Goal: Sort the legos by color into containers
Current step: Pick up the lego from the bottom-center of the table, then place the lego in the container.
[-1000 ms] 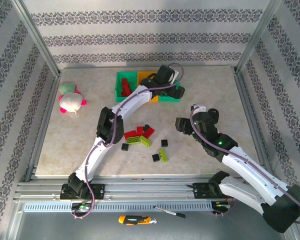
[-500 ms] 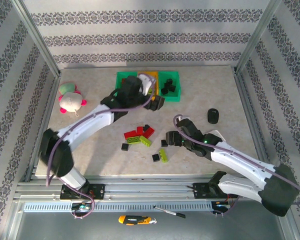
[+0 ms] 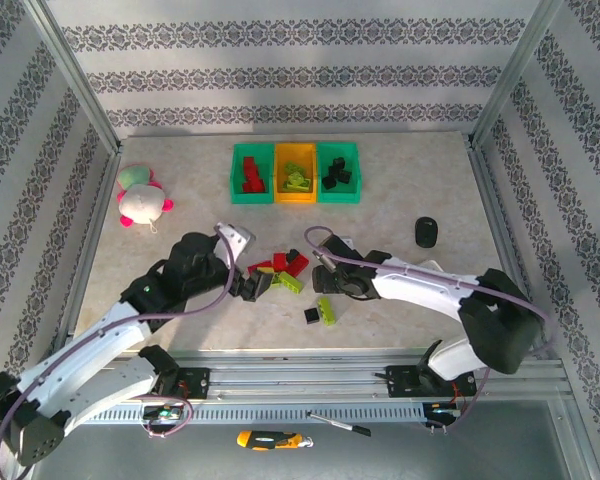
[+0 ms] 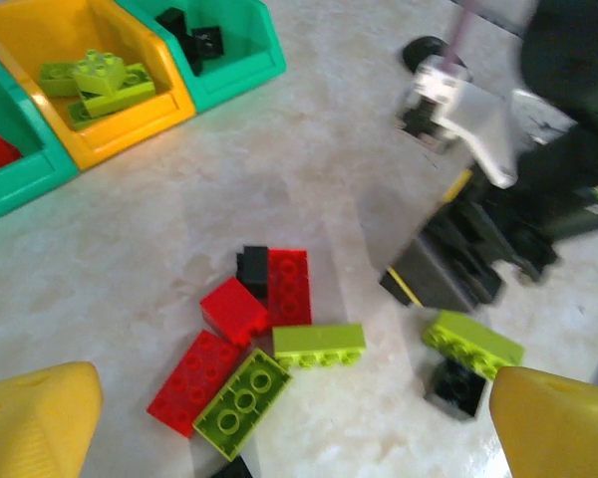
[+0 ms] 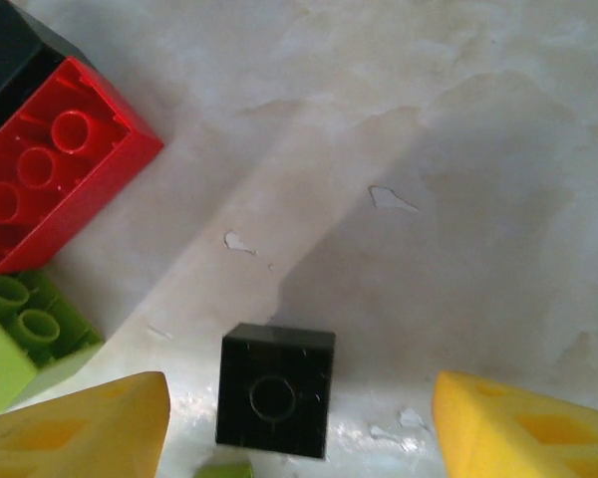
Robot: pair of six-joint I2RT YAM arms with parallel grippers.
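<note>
Both arms over loose bricks, nothing gripped.
Left arm stretches in from the near-left corner, left gripper (image 3: pixel 248 284) wide open and empty over red, lime green and black plastic lego bricks (image 4: pixel 269 329) mid-worktop. Right arm reaches leftward, right gripper (image 5: pixel 299 438) partly open, yellow fingers (image 5: pixel 80 428) straddling a small black square brick (image 5: pixel 276 388), not touching. Three joined green-orange-green plastic bins (image 3: pixel 296 198) at the far edge hold colour-sorted bricks.

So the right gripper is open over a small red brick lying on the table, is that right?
Not quite. The brick under the open right gripper is black, not red, as the right wrist view shows. It does lie on the table.
</note>
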